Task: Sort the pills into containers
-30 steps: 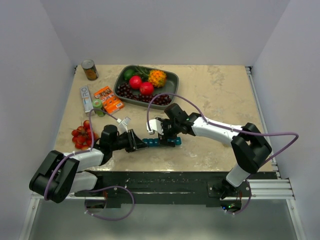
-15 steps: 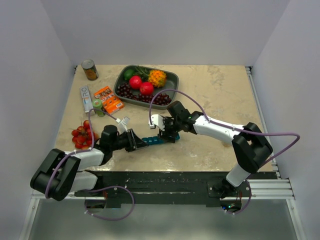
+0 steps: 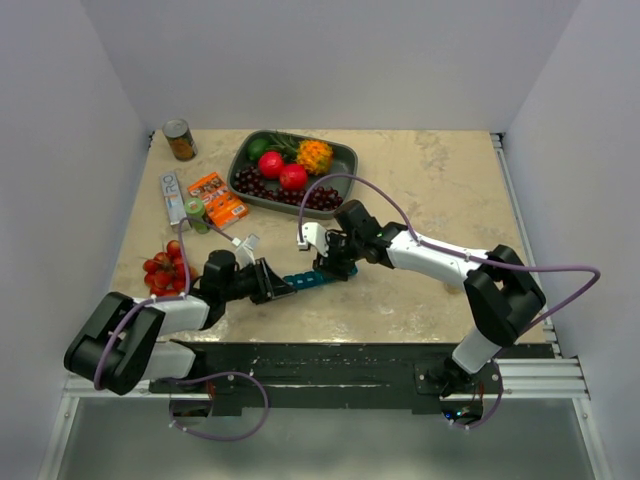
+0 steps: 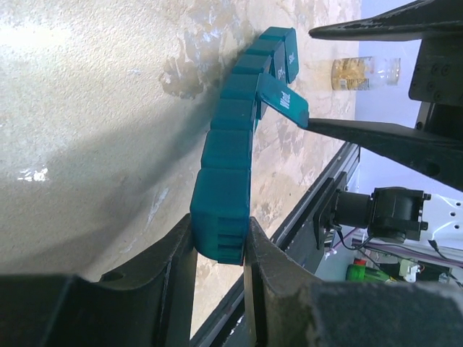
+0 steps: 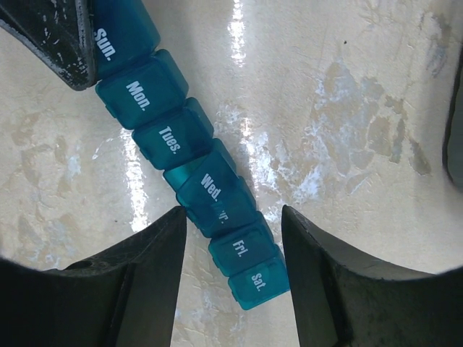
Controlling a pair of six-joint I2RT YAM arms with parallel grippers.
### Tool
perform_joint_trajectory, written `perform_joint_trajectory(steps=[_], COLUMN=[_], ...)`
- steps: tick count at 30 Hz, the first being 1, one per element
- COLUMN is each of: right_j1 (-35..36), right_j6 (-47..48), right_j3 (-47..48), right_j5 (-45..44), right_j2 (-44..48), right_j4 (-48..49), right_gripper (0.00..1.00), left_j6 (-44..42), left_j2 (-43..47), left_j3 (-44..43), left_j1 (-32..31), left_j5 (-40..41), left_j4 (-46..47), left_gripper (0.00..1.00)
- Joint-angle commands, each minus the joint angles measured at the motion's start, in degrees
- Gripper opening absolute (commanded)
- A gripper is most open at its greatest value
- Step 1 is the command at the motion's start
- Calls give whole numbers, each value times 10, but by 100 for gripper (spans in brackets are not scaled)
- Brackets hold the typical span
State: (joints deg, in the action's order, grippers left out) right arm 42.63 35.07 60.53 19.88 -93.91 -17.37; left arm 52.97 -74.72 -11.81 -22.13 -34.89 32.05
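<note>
Lettering reaches me most clearly through the right wrist camera. There, white day labels run along the narrow teal-blue plastic pill-organizer strip [image 5: 173, 137]: Sun., Mon., Tues., Wed., then one half-covered and ending in r., then Fri. and Sat. The Wed. lid [image 5: 210, 189] is tipped up and overlaps its neighbour, covering the start of that label. From overhead I get none of this. In that view the strip is a small teal bar toward six o'clock from the middle of the beige stone-patterned table [image 3: 440, 170], running from eight o'clock to two o'clock between my two claws. The left claw [image 3: 272, 284] is clamped on the Sun. end, and its own camera shows both black fingers [image 4: 177, 267] pressed against the sides of the end compartment. The right claw [image 5: 233, 213] stands partly spread astride the Fri. and Sat. end. In the left wrist view one of its fingers meets the tip of the raised lid, but I cannot tell whether the jaws pinch the strip. That view alone gives me a pale yellowish translucent bottle [image 4: 365, 72] beyond the strip. Only the overhead view shows the rest of the table:

- a dark grey oblong fruit tray [image 3: 349, 160] at twelve o'clock
- a round tin can [image 3: 180, 140] at eleven
- an orange printed packet [image 3: 217, 197] and a white printed box [image 3: 173, 196] at ten, their print too small to read
- a cluster of red cherry tomatoes [image 3: 164, 272] at eight
</note>
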Motion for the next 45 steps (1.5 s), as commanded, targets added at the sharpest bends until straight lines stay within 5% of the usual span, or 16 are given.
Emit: perform_joint_trajectory(steps=[1, 26, 29, 34, 36, 40, 45], right_j1=[-9, -15, -54, -113, -122, -148, -195], right_j6=[-11, -53, -67, -51, -42, -40, -44], right_j3=[25, 60, 84, 74, 42, -5, -23], right_j5=[-60, -94, -77, -12, 16, 52, 96], right_j2=[-4, -43, -23, 35, 77, 137, 172], right_j4=[60, 70, 49, 8, 10, 23, 22], right_gripper=[56, 60, 64, 87, 93, 99, 99], left_j6=[-9, -15, -15, -24, -30, -42, -68], left_j2=[-7, -36, -45, -72, -91, -107, -86], left_j3=[0, -20, -29, -58, -79, -111, -143], left_j1=[-4, -4, -4, -4, -4, -4, -4], left_j5=[-45, -40, -33, -22, -18, -6, 31], left_j4=[11, 7, 5, -12, -26, -59, -130], left_gripper=[0, 0, 0, 0, 10, 51, 75])
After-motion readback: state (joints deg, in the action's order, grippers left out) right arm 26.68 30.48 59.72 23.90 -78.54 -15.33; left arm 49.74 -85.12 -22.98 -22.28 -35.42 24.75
